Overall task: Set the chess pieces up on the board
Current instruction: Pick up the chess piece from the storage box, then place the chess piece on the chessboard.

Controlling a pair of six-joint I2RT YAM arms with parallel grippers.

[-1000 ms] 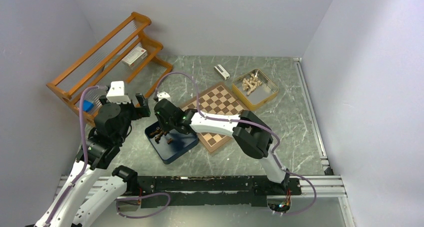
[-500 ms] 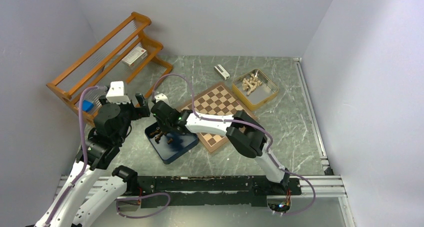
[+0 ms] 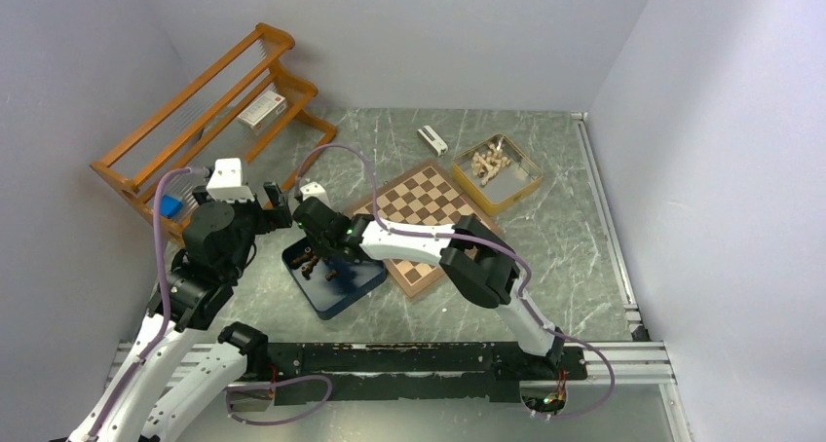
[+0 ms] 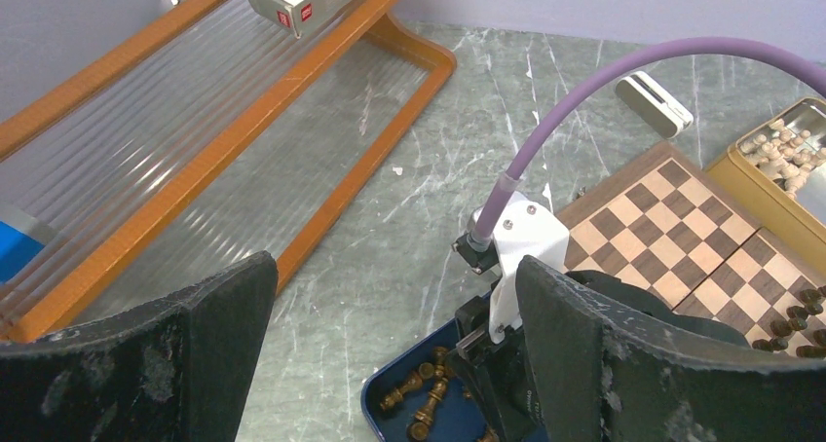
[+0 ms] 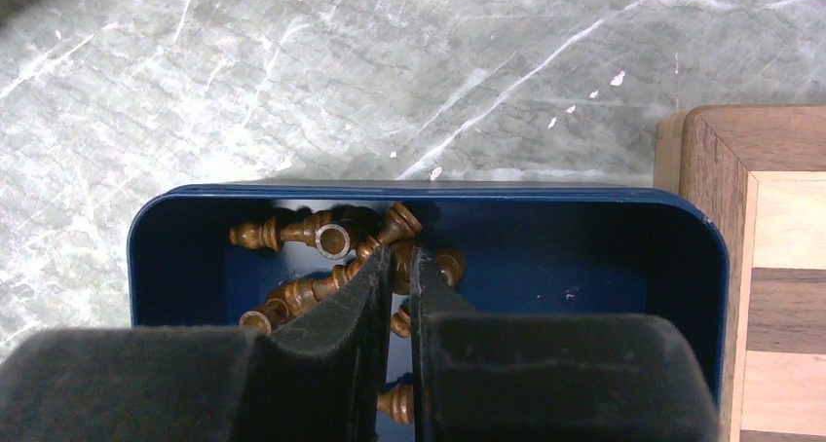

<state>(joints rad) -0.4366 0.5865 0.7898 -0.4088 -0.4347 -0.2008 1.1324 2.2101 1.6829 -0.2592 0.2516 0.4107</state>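
Note:
Several dark brown chess pieces (image 5: 292, 236) lie heaped in a dark blue box (image 5: 429, 191) left of the board (image 3: 424, 208). My right gripper (image 5: 394, 259) is down inside the box, its jaws nearly together and pinching one dark chess piece (image 5: 397, 267) at the tips. A few dark pieces (image 4: 794, 320) stand on the board's near edge in the left wrist view. My left gripper (image 4: 394, 267) hovers wide open and holds nothing, just left of the box (image 3: 341, 291) and above the right wrist.
A wooden rack (image 3: 209, 111) with a small carton (image 3: 261, 109) stands at the back left. A gold tin (image 3: 526, 184) of pale pieces sits right of the board. A small white block (image 3: 431, 140) lies behind the board.
My right gripper has moved slightly left over the box and closed its jaws on a piece. The left arm has not moved.

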